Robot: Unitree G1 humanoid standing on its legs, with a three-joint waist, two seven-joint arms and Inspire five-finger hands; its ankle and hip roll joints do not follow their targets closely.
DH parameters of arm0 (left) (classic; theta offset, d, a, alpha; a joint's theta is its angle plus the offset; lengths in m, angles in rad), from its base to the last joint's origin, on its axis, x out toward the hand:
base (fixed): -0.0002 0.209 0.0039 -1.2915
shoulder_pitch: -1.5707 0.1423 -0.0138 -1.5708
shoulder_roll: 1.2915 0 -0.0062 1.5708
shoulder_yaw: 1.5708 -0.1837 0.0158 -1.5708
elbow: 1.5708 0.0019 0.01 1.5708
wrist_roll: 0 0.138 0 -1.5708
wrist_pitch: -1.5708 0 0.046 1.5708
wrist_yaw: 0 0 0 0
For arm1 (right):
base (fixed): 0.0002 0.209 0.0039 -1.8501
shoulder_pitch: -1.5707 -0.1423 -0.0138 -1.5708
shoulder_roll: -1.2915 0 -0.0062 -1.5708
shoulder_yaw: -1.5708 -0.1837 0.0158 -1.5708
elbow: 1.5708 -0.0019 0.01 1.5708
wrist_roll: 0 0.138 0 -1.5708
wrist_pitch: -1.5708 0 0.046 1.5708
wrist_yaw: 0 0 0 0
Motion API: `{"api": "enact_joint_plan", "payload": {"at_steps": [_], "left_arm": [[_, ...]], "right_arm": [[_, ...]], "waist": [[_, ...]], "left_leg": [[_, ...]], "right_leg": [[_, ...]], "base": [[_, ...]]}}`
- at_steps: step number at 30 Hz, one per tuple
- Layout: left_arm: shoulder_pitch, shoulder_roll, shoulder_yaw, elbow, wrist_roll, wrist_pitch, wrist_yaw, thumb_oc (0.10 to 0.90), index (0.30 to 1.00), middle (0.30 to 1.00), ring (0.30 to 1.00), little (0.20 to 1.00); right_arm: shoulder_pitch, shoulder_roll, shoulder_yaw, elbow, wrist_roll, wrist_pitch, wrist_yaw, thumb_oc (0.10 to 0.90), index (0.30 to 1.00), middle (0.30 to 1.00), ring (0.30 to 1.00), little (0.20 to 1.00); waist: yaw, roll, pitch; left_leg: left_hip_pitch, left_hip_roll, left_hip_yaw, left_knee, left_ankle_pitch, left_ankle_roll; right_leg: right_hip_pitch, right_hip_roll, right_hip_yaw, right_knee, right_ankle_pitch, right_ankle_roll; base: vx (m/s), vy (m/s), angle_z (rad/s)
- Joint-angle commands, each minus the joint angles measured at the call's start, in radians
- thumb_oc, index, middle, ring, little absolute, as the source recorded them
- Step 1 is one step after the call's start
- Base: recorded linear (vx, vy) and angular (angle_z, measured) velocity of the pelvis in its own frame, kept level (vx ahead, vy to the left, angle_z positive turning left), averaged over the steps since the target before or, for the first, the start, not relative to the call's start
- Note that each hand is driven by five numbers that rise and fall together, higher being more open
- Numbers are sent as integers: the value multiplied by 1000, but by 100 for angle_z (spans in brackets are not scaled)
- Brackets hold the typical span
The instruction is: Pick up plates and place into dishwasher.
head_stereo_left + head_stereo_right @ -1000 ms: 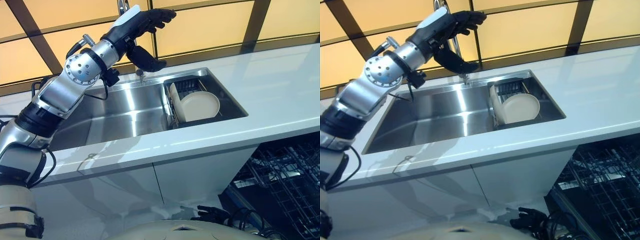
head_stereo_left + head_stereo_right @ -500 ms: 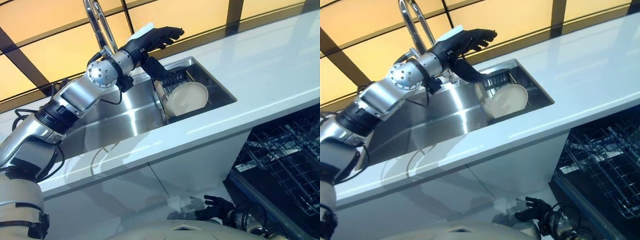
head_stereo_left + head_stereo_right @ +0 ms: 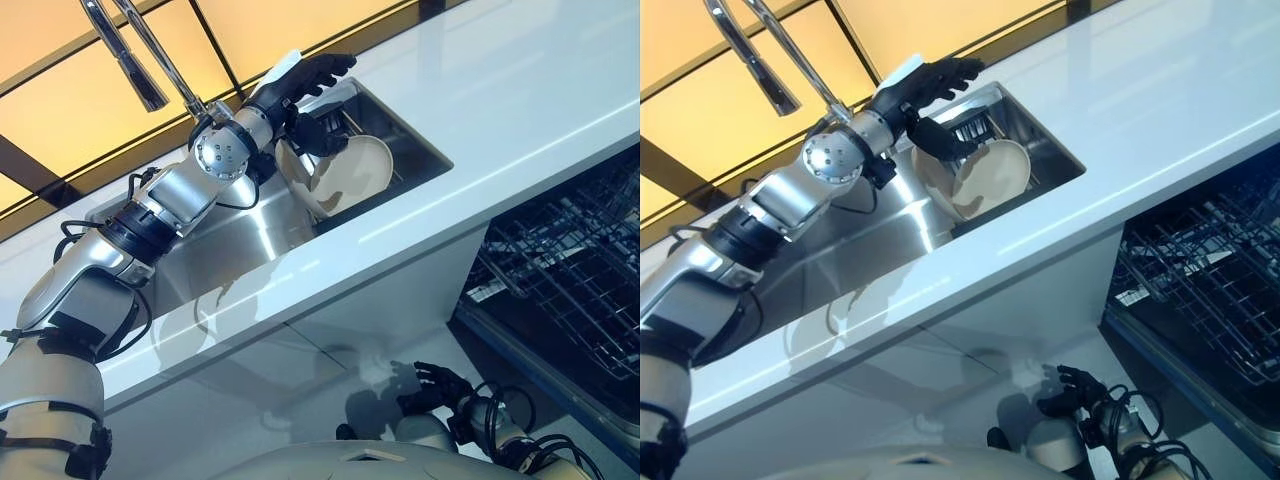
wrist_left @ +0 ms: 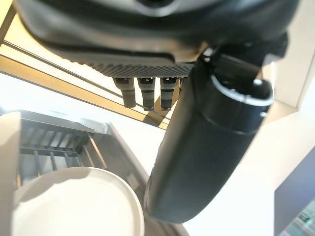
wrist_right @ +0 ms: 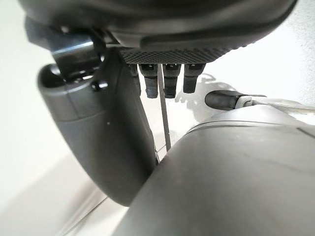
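Left hand is held above the plates, fingers straight and spread, thumb angled down toward them; nothing is gripped. Placement reads as a pre-grasp: palm over the rim so fingers and thumb can be closed from either side. In the left wrist view the front plate's rim is seen just past the thumb, no contact visible.

Plates are stood on edge, leaning in a dark rack at the sink's right end, recessed in the white table. Cream-coloured, round, plain, shallow rim; at least two, front face turned outward.

Dishwasher basket is pulled out lower right, ready for loading.

Right hand hangs low by the cabinet front, fingers relaxed, empty.
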Motion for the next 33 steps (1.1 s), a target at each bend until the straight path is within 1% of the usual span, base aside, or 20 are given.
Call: {"api": "enact_joint_plan", "payload": {"at_steps": [1,7,9,15,16,20,27,33], "left_arm": [[-209,57,35,77,74,-63,76,800,900,900,900,900],[-214,48,13,91,118,-78,74,800,900,900,900,900],[-221,45,0,83,119,-73,75,800,900,900,900,900],[-217,31,1,72,126,-70,75,800,900,900,900,900],[-211,22,2,69,130,-57,76,800,900,900,900,900],[-202,4,7,76,161,-46,84,800,900,900,900,900],[-205,-4,-2,117,219,-56,90,800,900,900,900,900],[-221,-4,-28,139,239,-54,92,800,900,900,900,900]], "right_arm": [[64,28,78,29,-73,-7,-11,800,900,900,900,900],[70,17,76,12,-73,-11,-15,800,900,900,900,900],[70,12,73,12,-84,-20,-15,800,900,900,900,900],[71,5,69,8,-99,-25,-11,800,900,900,900,900],[69,4,68,6,-105,-25,-14,800,900,900,900,900],[65,-2,70,-3,-105,-23,-21,800,900,900,900,900],[62,-24,61,-24,-118,-20,-16,800,900,900,900,900],[56,-38,56,-42,-118,-22,-11,800,900,900,900,900]], "waist": [[-20,-29,-8],[-38,-25,11],[-44,-22,18],[-53,-18,26],[-56,-16,31],[-63,-11,43],[-83,0,66],[-94,7,88]], "left_leg": [[-7,-48,21,7,-58,5],[-11,-50,32,7,-55,5],[-12,-50,37,7,-54,4],[-12,-50,43,7,-54,4],[-13,-51,44,7,-54,5],[-16,-53,47,7,-51,4],[-24,-55,58,7,-45,2],[-31,-57,68,7,-39,-2]], "right_leg": [[-37,-19,42,54,-24,81],[-49,-19,55,60,-25,80],[-53,-18,60,63,-25,81],[-55,-18,66,64,-27,80],[-56,-18,68,67,-28,79],[-64,-19,72,74,-31,78],[-80,-21,87,81,-30,78],[-90,-22,92,86,-30,77]], "base": [[19,-12,-4],[2,-1,-1],[7,12,-9],[7,6,-7],[0,0,0],[0,0,0],[1,12,-6],[-5,7,-6]]}}
